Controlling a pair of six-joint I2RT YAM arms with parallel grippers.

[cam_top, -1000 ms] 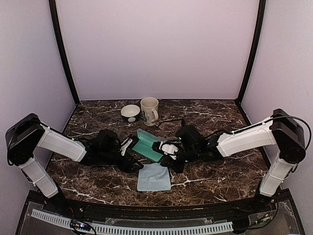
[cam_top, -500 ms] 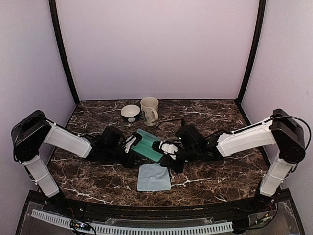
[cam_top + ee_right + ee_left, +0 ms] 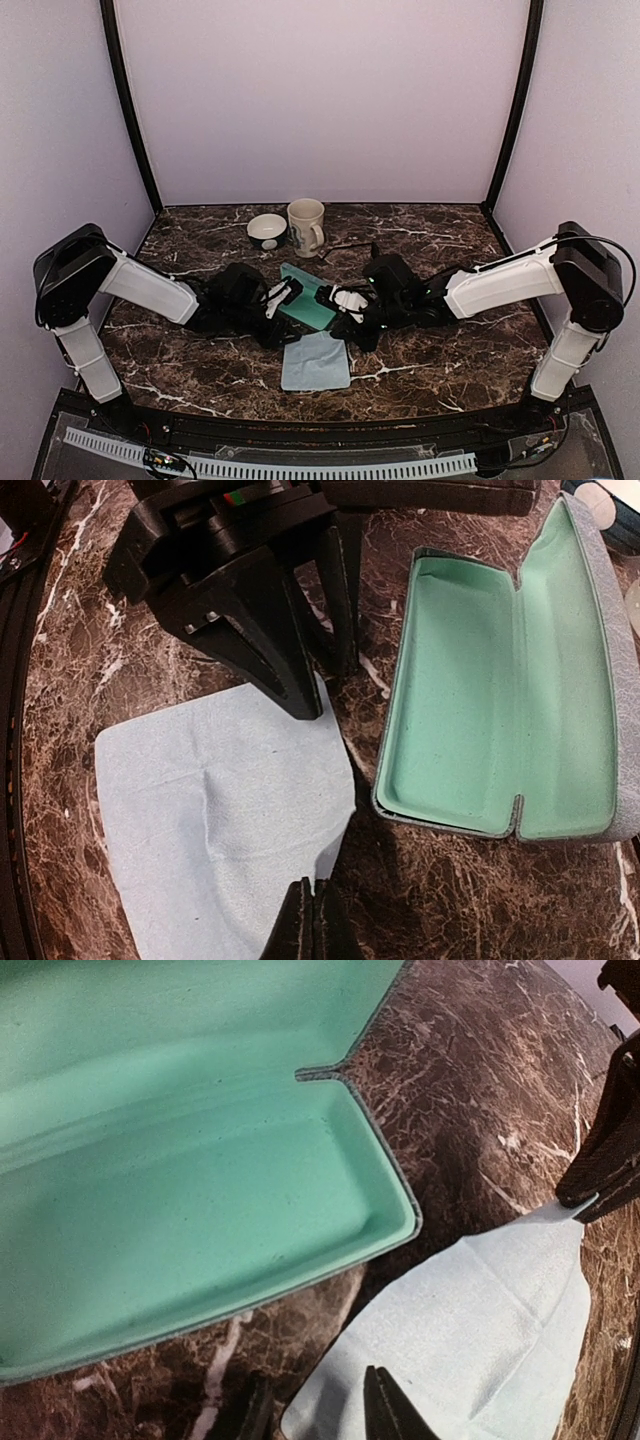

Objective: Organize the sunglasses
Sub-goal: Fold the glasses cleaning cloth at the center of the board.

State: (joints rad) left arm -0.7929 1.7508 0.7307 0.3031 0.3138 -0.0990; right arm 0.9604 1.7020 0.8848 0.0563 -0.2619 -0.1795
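A hard rectangular case with a grey outside and a mint-green lining [image 3: 305,297] is lying open at the middle of the dark, white-veined marble bench [image 3: 430,350]. Both halves are showing bare green felt. A light blue square cleaning cloth [image 3: 315,365] is lying flat at the case's six o'clock, its far edge just beside the case's near rim. A cream ceramic mug [image 3: 305,226] is standing upright at the case's twelve o'clock. A small round bowl, dark outside and white inside [image 3: 266,231], is sitting just beside the mug at its nine o'clock.

The left arm's fingers [image 3: 275,650] are reaching in from nine o'clock and standing a narrow way apart, not closed. One tip is touching down on the cloth's eleven o'clock corner and the other is resting on bare bench just beside that corner, toward the case.

The right arm's fingers [image 3: 298,930] are coming in from three o'clock with no gap between them. They are pressing together on the cloth's one o'clock corner, which is drawing up to a point at their tips in the left wrist view.

The sunglasses are not showing clearly in any view. In the overhead view a thin black line is lying at the mug's four o'clock, behind the right arm. It is too small to tell whether that is a wire frame, so I cannot tell where either pair is lying.
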